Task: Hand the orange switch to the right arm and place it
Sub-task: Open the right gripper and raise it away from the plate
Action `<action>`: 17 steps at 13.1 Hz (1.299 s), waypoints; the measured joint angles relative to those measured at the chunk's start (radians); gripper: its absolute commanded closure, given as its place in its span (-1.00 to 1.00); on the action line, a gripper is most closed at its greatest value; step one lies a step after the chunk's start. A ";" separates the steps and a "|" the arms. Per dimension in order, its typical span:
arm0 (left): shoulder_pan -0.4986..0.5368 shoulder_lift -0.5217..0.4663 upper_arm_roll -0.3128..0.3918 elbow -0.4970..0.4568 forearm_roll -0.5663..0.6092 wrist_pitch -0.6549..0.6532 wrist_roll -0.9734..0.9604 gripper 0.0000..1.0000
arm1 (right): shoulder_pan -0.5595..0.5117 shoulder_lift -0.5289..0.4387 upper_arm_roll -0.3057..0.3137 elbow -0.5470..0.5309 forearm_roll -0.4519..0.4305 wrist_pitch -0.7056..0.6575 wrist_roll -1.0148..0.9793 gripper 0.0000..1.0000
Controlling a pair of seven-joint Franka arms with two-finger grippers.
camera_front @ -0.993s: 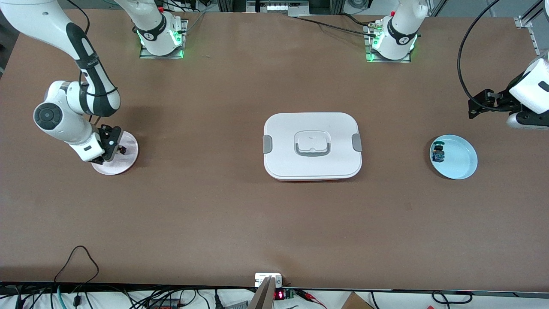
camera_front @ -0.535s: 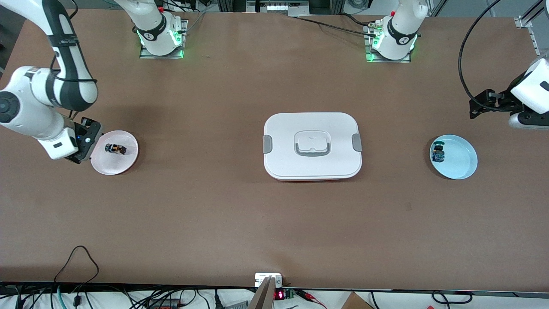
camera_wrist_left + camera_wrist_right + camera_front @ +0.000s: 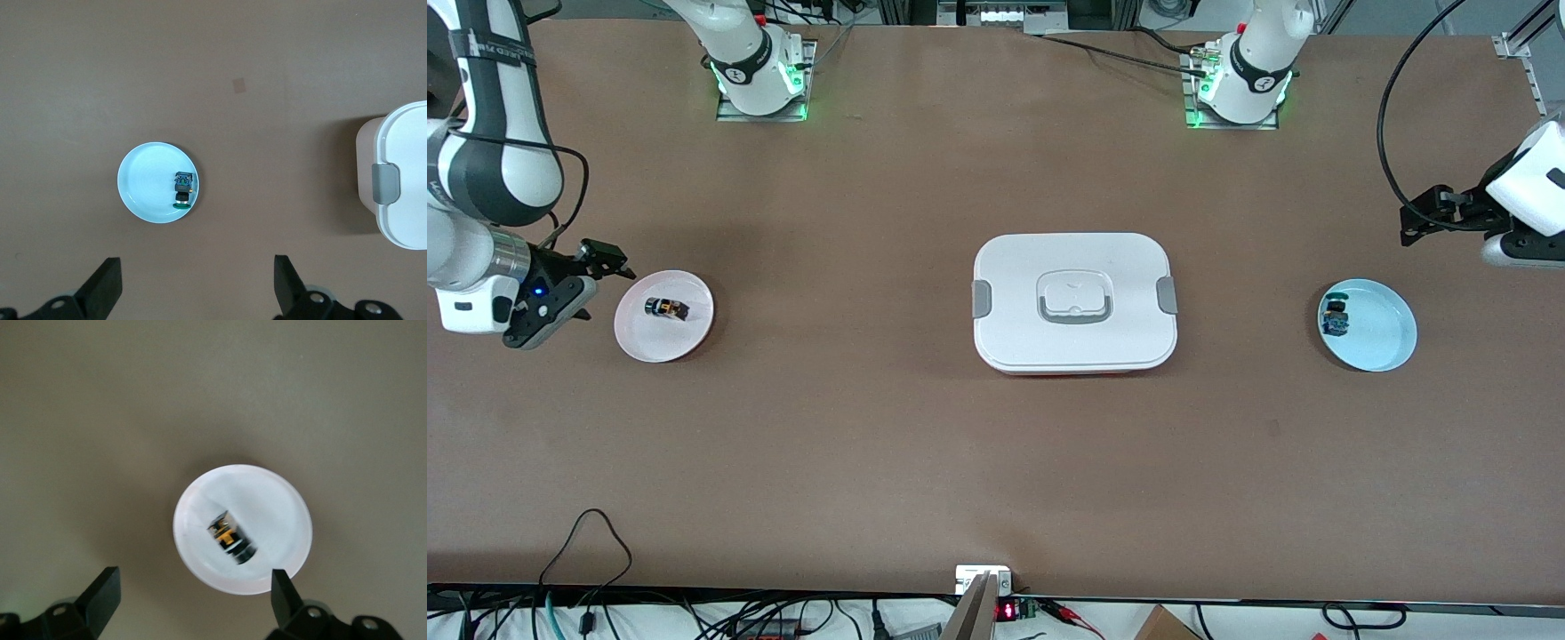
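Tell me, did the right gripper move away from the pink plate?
Yes. The right gripper pulled off the pink plate toward the right arm's table end, leaving the orange switch.

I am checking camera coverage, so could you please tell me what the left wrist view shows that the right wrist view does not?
Only the left wrist view shows the light blue plate holding the black switch with blue-green parts, plus an edge of the white lidded container. Only the right wrist view shows the pink plate with the orange switch lying on it. Both show brown table and their own gripper with open, empty jaws: left gripper, right gripper.
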State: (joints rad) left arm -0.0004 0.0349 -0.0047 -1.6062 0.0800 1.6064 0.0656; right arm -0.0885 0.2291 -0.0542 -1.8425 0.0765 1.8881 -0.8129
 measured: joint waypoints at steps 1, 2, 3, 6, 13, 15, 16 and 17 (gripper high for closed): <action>0.000 0.000 0.000 0.000 0.000 0.000 0.000 -1.00 | 0.003 -0.002 0.006 0.012 0.002 -0.031 0.086 -1.00; 0.000 0.000 0.000 0.000 0.000 0.000 0.000 -1.00 | 0.008 -0.002 0.009 0.021 0.004 -0.058 0.164 -1.00; 0.000 0.000 0.000 0.000 0.000 0.000 0.000 -1.00 | 0.012 -0.003 0.011 0.027 0.005 -0.084 0.241 -1.00; 0.000 0.000 0.000 0.000 0.000 0.000 0.000 -1.00 | 0.035 -0.019 0.015 0.037 0.006 -0.173 0.464 -1.00; 0.000 0.000 0.000 0.000 0.000 0.000 0.000 -1.00 | 0.121 -0.070 0.015 0.222 -0.144 -0.316 0.626 -1.00; 0.000 0.000 0.000 0.000 0.000 0.000 0.000 -1.00 | 0.114 -0.068 0.007 0.276 -0.162 -0.276 0.626 -1.00; 0.000 0.000 0.000 0.000 0.000 0.000 0.000 -1.00 | 0.109 -0.068 0.002 0.288 -0.157 -0.265 0.633 -1.00; 0.000 0.000 0.000 0.000 0.000 0.000 0.000 -1.00 | 0.103 -0.068 0.000 0.296 -0.143 -0.268 0.664 -1.00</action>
State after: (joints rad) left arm -0.0004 0.0351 -0.0044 -1.6062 0.0800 1.6064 0.0656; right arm 0.0144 0.1614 -0.0541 -1.5469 -0.0662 1.6200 -0.1493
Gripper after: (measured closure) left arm 0.000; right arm 0.000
